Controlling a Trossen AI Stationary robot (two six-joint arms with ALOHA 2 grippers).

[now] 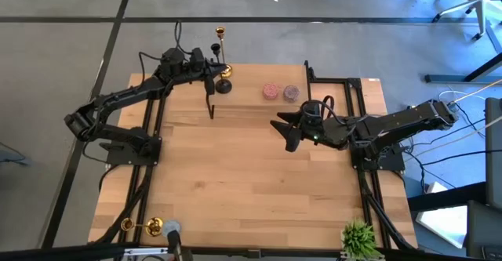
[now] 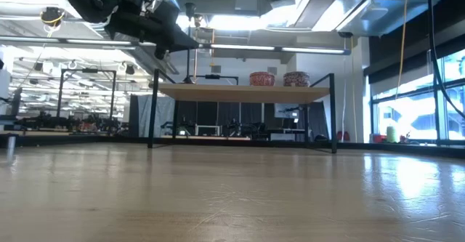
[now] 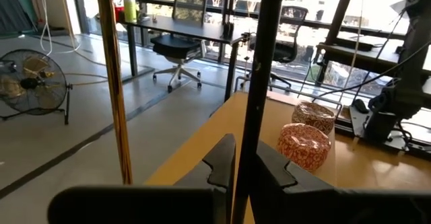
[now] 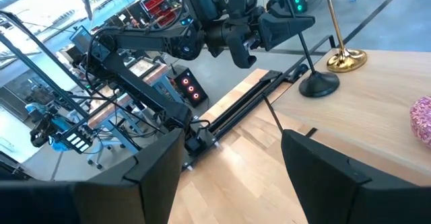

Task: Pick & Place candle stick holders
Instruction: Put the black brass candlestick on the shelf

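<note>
At the upper middle of the high view, the left gripper (image 1: 210, 74) sits at the far edge of the table (image 1: 251, 190). Its fingers are closed narrowly on the thin stem of a dark candle stick holder (image 3: 259, 83). The round black base of this holder (image 1: 223, 86) stands on the wood.

Just beside it stands one upright gold candle stick holder (image 1: 223, 53), its flared base (image 4: 347, 60) next to the black one. I cannot tell if the two bases touch. A second gold candle stick holder (image 1: 141, 226) stands upright at the lower left corner of the frame, well apart from both arms. So I count two gold holders and one dark one.

The right gripper (image 1: 284, 133) hovers over the middle of the table, right of centre, with its fingers (image 4: 323, 163) spread wide and nothing between them.

Two round patterned jars, one pink (image 1: 271, 91) and one paler (image 1: 291, 93), stand side by side at the upper centre, between the two grippers. One small green plant (image 1: 359, 237) is at the lower right edge.
</note>
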